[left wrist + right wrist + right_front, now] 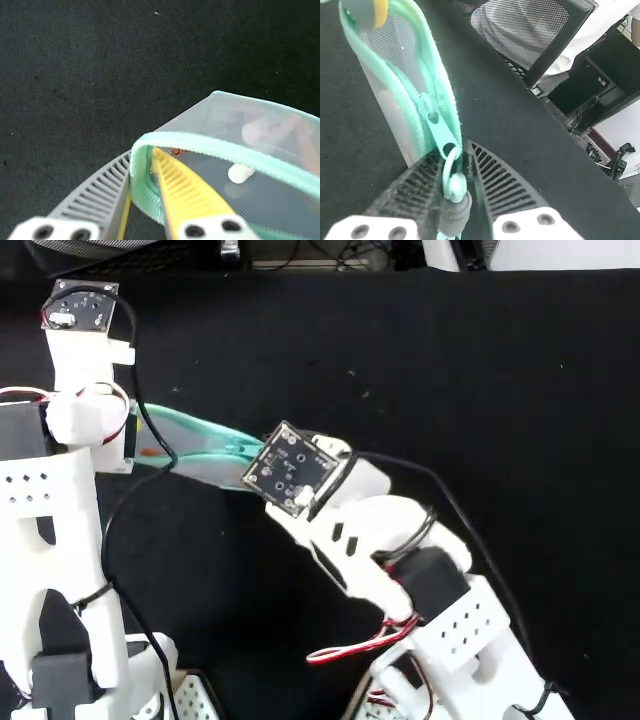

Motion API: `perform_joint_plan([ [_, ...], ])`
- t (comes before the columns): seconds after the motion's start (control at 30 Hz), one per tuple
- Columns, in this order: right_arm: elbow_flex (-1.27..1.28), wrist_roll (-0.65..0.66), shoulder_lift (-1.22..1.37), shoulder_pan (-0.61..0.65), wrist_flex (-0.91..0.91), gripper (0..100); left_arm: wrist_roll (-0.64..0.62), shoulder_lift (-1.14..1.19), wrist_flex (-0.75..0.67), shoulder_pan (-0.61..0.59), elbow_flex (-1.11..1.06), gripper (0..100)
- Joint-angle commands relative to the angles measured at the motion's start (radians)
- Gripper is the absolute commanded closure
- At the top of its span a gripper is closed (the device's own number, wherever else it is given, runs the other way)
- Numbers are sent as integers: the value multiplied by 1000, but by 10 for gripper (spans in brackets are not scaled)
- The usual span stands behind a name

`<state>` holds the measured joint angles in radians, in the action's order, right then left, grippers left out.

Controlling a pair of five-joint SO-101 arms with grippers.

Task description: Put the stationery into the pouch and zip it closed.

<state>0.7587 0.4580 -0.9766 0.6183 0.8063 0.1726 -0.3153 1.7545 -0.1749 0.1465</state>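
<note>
Right wrist view, end effector (465, 152) nips pouch (387, 95) zip (440, 131)

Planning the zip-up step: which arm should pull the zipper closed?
Right. The right jaws are clamped on the zipper pull, ready to drag it along, while the left jaws hold the pouch by its rim, steadying it.

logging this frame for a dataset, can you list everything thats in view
pouch: one, translucent with mint-green zip, between the two grippers
zipper pull: one, mint green, on the pouch's zip
stationery: count unclear, white and orange, inside the pouch
table: one, black, under everything
mesh chair: one, black, beyond the table
left gripper: one, yellow and grey fingers, shut on the pouch's rim
right gripper: one, dark fingers, shut on the zipper pull
</note>
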Motion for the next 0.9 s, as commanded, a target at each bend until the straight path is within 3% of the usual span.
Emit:
perform_joint_plan([
  [0.0, -68, 9, -15, -11, 12, 987, 5, 8, 3, -1, 22, 970],
  [0.57, -444, 9, 209, 34, 23, 986, 3, -140, 3, -7, 102, 970],
  [0.87, -466, 12, 251, 35, 29, 986, 3, -222, 2, -7, 94, 970],
])
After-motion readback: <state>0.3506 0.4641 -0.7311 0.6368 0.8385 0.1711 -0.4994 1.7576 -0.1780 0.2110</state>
